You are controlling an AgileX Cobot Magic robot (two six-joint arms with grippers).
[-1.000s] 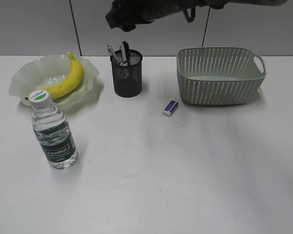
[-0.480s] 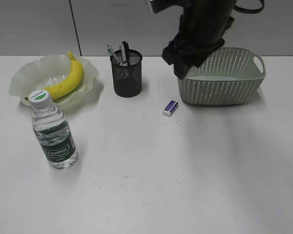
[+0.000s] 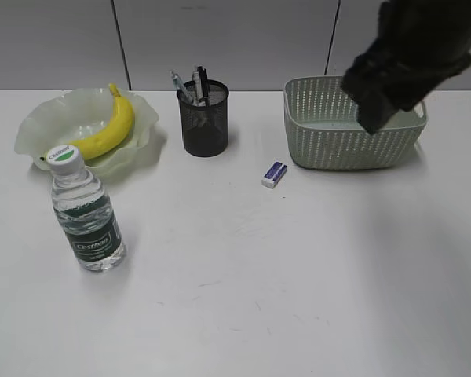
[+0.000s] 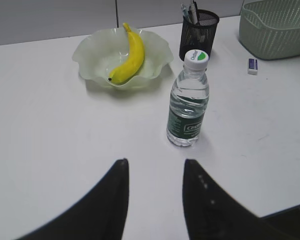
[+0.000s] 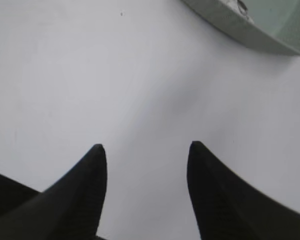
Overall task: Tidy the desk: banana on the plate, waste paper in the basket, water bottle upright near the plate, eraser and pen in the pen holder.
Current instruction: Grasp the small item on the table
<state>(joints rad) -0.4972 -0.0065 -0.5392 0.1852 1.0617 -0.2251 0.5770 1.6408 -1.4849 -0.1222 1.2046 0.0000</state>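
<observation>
On desk (image 3: 298, 283), eraser (image 3: 274, 173) lying between pen holder (image 3: 204, 118) and basket (image 3: 353, 122), apart from both. Dark right arm (image 3: 412, 55) hanging blurred in front of basket's right part, hiding some rim. White tabletop running back to grey panelled wall (image 3: 220, 39). Banana (image 3: 110, 126) lying in plate (image 3: 55, 129); pens (image 3: 195, 83) standing in pen holder. Water bottle (image 3: 85, 212) standing upright just beside plate. Left gripper (image 4: 155, 165) hovering with fingers spread, gripping nothing; right gripper (image 5: 146, 150) likewise spread, empty, over bare desk beside basket.
</observation>
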